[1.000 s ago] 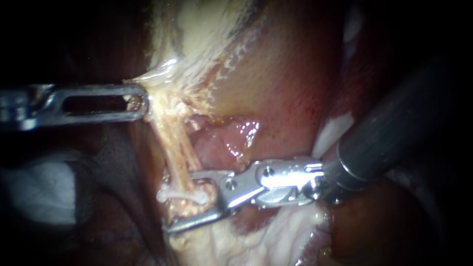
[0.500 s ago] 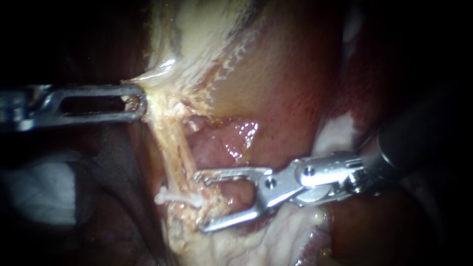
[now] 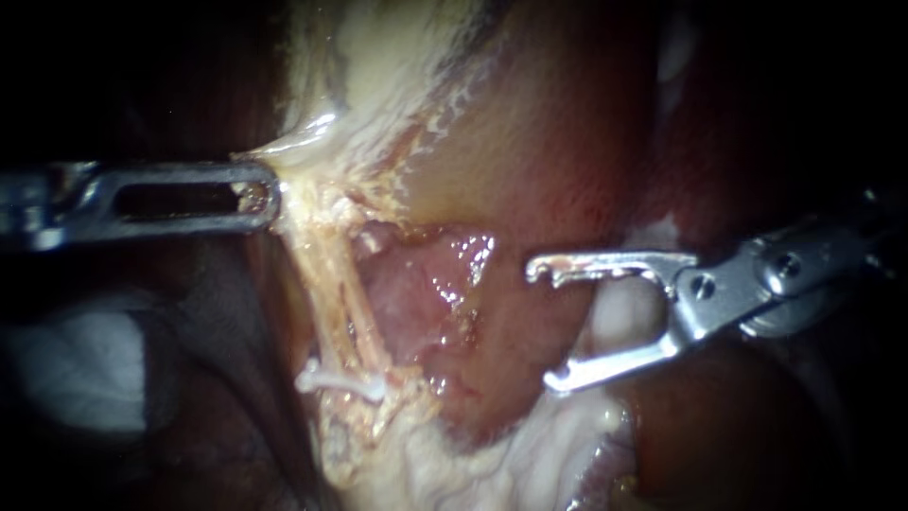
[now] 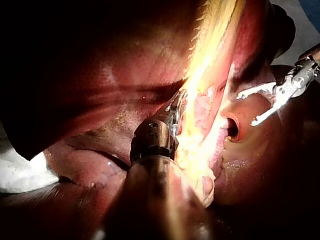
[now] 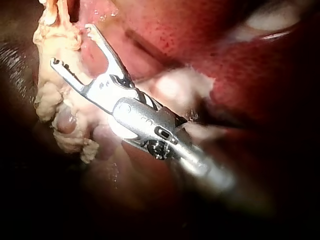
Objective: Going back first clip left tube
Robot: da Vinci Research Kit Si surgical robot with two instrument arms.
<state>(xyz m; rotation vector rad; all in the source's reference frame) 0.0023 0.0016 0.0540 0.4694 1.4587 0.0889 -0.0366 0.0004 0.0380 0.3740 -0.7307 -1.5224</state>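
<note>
My left instrument (image 3: 270, 197) is clenched on the pale tissue (image 3: 312, 161) just above the tube (image 3: 336, 293). It draws that tissue out to a point towards its own side, so the tube stands stretched and in plain sight rather than slumped into the folds. The left wrist view shows the same hold (image 4: 175, 107), jaws buried in the bright strand. The white clip (image 3: 342, 380) sits across the lower part of the tube, lying crosswise to it, and nothing of mine touches it. My right instrument (image 3: 544, 326) stands well apart from it, over beside the raw pink bed (image 3: 426, 284). Its two jaws are spread wide with nothing between them, so the clip is plainly out of them and on the tube. The right wrist view confirms this: the jaws (image 5: 72, 45) gape empty with the pale, lumpy tissue ahead of them. I judge the step nearly done. The spread jaws are clear of the strand, so backing along the shaft's own line should not snag it, provided the left hold stays steady.
</note>
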